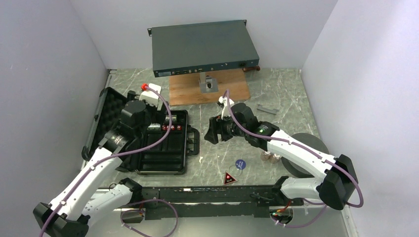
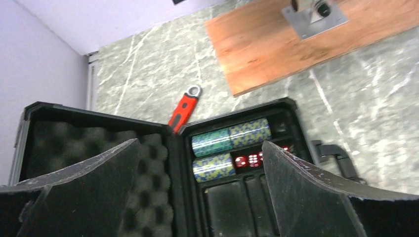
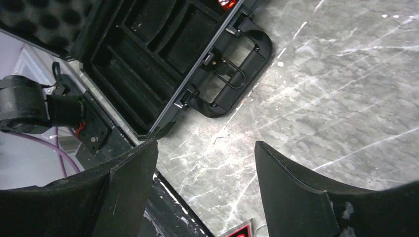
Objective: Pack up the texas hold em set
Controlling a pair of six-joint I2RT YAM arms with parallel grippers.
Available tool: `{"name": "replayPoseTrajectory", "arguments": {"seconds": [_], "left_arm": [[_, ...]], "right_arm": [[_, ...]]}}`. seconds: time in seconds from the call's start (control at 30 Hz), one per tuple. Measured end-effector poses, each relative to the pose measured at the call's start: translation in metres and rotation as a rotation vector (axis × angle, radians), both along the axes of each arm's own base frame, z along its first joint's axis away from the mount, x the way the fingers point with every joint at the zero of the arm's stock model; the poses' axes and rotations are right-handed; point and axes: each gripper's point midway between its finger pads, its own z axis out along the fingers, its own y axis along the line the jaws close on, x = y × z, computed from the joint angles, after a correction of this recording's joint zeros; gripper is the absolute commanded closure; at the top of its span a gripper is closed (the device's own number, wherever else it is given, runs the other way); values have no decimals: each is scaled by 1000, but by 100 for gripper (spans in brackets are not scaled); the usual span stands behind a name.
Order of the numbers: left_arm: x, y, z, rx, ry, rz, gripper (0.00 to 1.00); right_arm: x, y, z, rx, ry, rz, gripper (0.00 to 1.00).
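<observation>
**Case open on the desk, both grippers open and empty**

The black case [image 1: 157, 148] is seen lying open on the left half of the marbled desk [image 1: 291, 94]. Its foam-lined lid [image 1: 109, 111] is folded back to the left, and its handle [image 1: 193, 143] is turned to the right. In the far end of the tray, two rows of chips [image 2: 230, 135] are laid on their sides, and a row of red dice [image 2: 250, 159] is set just beside the nearer row. The rest of the tray's compartments are seen bare.

The left gripper [image 2: 200, 145] is held above the case near its hinge. Its jaws are spread wide and nothing is caught between them. A red-handled tool [image 2: 184, 107] is seen on the desk just behind the case.

The right gripper [image 3: 206, 144] is held over bare desk just to the right of the handle. Its jaws are parted and nothing is held.

The blue disc [image 1: 240, 163] and the red triangle marker [image 1: 230, 178] are left on the desk, near each other, toward the near edge and right of the case. Two short stacks [image 1: 271, 157] are seen beside a dark foam ring [image 1: 302, 143], partly hidden by the right arm; what they are cannot be told clearly.

At the back, a grey rack unit [image 1: 202, 47] is raised above a wooden board [image 1: 188, 91].
</observation>
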Motion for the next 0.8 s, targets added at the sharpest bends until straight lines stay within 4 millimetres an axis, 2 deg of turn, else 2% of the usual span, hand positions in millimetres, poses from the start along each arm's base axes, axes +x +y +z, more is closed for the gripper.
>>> {"name": "replayPoseTrajectory", "arguments": {"seconds": [0.1,0.4,0.57,0.8], "left_arm": [[0,-8,12,-53,15,-20,0],[-14,-25,-13,-87,99,-126,0],[-18,-38,-14,-106,114,-199,0],[-20,-48,-19,-114,139,-251,0]], "right_arm": [[3,-4,-2,-16,-4,-23,25],[8,-26,-19,-108,40,-152,25],[5,-44,-36,-180,77,-227,24],[-9,-76,-61,-301,141,-304,24]]}}
